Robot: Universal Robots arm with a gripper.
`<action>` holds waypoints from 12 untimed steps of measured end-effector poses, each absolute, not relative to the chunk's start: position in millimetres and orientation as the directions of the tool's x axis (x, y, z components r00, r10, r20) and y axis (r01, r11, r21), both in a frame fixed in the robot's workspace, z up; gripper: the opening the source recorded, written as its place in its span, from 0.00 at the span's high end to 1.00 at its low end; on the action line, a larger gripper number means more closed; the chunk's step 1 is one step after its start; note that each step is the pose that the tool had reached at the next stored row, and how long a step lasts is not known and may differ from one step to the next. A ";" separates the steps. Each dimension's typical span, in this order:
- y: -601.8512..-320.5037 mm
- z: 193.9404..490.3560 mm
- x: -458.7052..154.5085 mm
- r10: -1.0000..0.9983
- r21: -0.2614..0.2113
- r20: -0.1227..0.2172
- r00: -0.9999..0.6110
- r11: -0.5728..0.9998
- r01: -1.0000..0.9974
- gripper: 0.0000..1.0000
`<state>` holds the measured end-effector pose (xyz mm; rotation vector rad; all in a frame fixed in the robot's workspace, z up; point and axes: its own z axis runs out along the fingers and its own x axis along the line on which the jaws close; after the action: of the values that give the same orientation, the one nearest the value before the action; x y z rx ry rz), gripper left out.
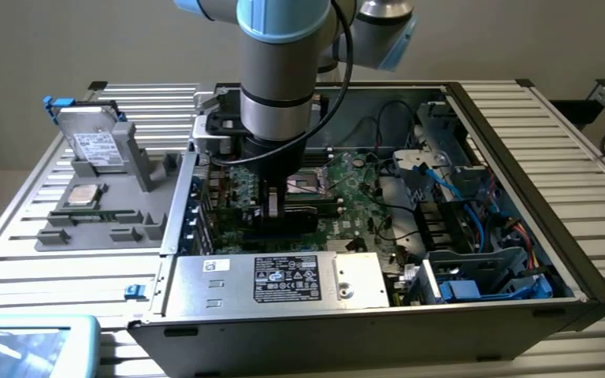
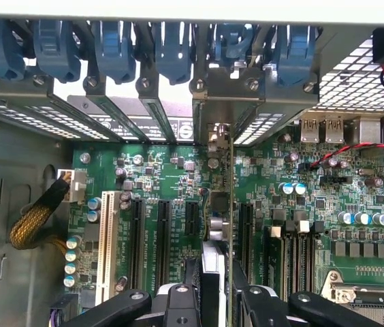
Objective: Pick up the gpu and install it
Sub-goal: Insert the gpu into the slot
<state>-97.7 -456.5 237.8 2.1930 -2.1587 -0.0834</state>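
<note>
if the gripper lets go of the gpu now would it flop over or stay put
Probably it would stay upright. The gpu stands edge-on between the gripper fingers, its bracket lined up with a rear slot of the open computer case. It looks like a stiff board, unlikely to bend. Whether it is fully seated in the motherboard slot cannot be told.

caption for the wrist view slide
Pincer holds the gpu edge-on over the green board, its metal end at the case's rear slots.

Two cameras on my open computer case

The exterior view looks down from above the near side at the whole case and my arm. My wrist view sits close over the motherboard, facing the case's rear slots; both share that board.
</note>
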 end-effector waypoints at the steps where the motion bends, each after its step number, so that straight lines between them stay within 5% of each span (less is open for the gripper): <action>1: -456.5 237.8 -97.5 -1.000 0.083 0.006 0.015 -0.014 -0.996 0.72; 12: -456.5 237.7 -97.2 -1.000 0.083 0.006 0.010 -0.009 -0.997 0.72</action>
<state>-97.2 -456.5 237.7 2.1860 -2.1658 -0.0836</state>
